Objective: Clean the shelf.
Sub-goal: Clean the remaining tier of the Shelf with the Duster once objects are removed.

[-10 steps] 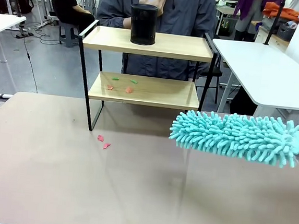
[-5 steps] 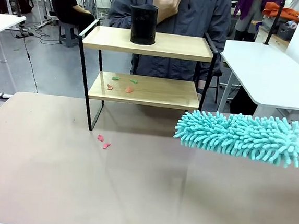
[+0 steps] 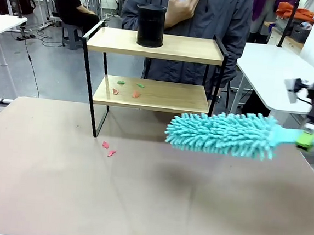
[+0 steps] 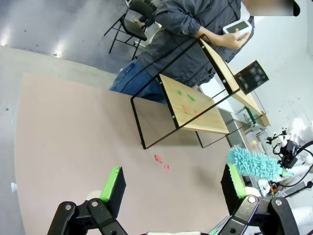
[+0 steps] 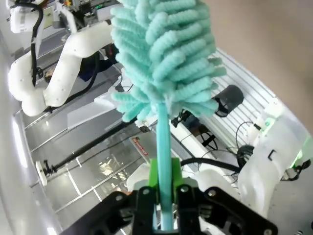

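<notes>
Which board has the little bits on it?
The lower board, with red and green bits at its left; the top board holds a black cup.

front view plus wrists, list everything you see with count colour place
table: 1, pinkish brown, foreground
shelf: 1, light wood, black frame, table's far side
cup: 1, black, top board
board scraps: 4, two green, two red-orange, lower board
table scraps: 2, red, near a shelf leg
duster: 1, teal, above table, right of shelf
person: 1, grey jacket, behind shelf
left gripper: open, above table
right gripper: shut on duster handle
</notes>
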Tool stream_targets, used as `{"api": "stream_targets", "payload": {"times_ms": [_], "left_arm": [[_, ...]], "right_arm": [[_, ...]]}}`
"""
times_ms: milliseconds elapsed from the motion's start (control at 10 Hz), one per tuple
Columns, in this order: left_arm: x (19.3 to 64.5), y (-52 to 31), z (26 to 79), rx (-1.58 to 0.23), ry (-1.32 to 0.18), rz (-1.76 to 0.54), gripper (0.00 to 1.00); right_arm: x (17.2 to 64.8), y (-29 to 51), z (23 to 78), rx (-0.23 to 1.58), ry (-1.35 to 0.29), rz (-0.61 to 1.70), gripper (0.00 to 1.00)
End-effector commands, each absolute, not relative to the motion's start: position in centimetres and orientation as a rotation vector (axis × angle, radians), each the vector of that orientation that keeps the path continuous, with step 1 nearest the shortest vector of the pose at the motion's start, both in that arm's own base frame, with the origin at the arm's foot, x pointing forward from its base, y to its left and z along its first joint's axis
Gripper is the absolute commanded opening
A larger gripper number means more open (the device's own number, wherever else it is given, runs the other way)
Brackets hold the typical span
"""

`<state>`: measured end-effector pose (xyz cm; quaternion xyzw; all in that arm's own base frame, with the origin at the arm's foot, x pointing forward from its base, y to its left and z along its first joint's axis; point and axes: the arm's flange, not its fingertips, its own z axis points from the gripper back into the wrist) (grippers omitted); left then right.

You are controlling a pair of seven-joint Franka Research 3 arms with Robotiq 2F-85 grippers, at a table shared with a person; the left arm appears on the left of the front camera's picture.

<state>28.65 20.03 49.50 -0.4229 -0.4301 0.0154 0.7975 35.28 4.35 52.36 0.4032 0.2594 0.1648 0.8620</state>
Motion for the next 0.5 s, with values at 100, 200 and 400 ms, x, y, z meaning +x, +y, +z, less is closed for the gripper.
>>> {"api": "stream_targets", "payload": {"times_ms": [100,200,400], "left_arm": [[28.7,19.9,49.3,-0.915,-0.951,0.02,1.0],[28.7,19.9,49.3,-0.915,-0.951,0.02,1.0],[28.7,19.9,49.3,-0.915,-0.951,0.02,1.0]], "right_arm": [[37.8,8.2,53.8,0.789,0.447,0.38,0.12],[37.7,9.0,54.7,0.794,0.377,0.428,0.12],[37.9,9.8,55.2,0.828,0.294,0.49,0.12]]}}
